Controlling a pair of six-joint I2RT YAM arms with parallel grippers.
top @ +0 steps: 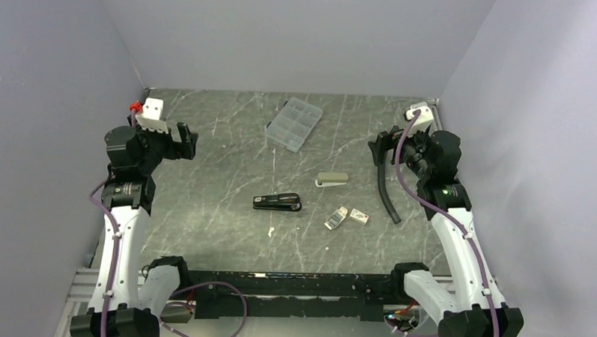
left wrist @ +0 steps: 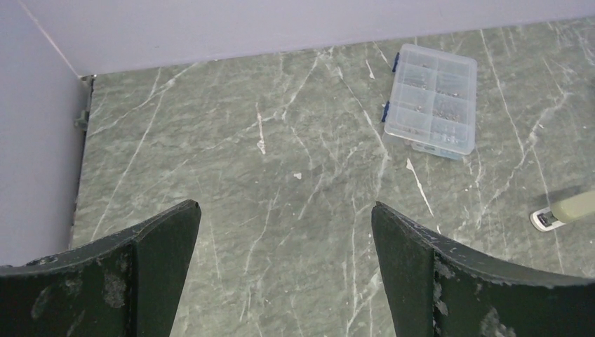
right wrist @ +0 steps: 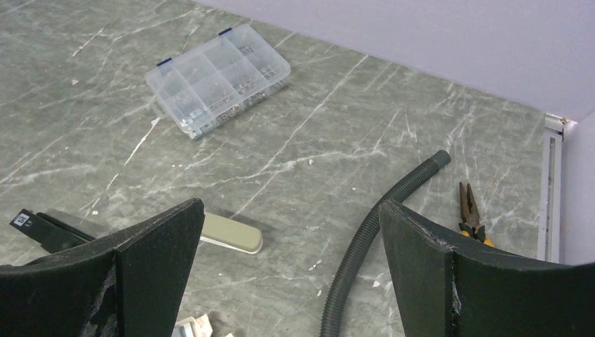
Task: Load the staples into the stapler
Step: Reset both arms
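A black stapler (top: 277,203) lies flat in the middle of the table; its labelled end shows in the right wrist view (right wrist: 38,226). Right of it lies the small white staples box in two parts: an open tray (top: 337,218) with greyish contents and a sleeve (top: 360,216) with a red mark. A corner of the tray (right wrist: 184,328) shows low in the right wrist view. My left gripper (top: 184,140) (left wrist: 285,210) hangs open over bare table at the far left. My right gripper (top: 382,145) (right wrist: 291,207) hangs open at the right, above and behind the box. Neither holds anything.
A clear compartment case (top: 294,124) (left wrist: 431,98) (right wrist: 217,77) sits at the back centre. An olive-topped item with a white base (top: 332,179) (right wrist: 228,233) lies behind the stapler. A black corrugated hose (top: 385,188) (right wrist: 372,232) runs under the right gripper, with pliers (right wrist: 469,210) beyond it. A white scrap (top: 271,231) lies near the front.
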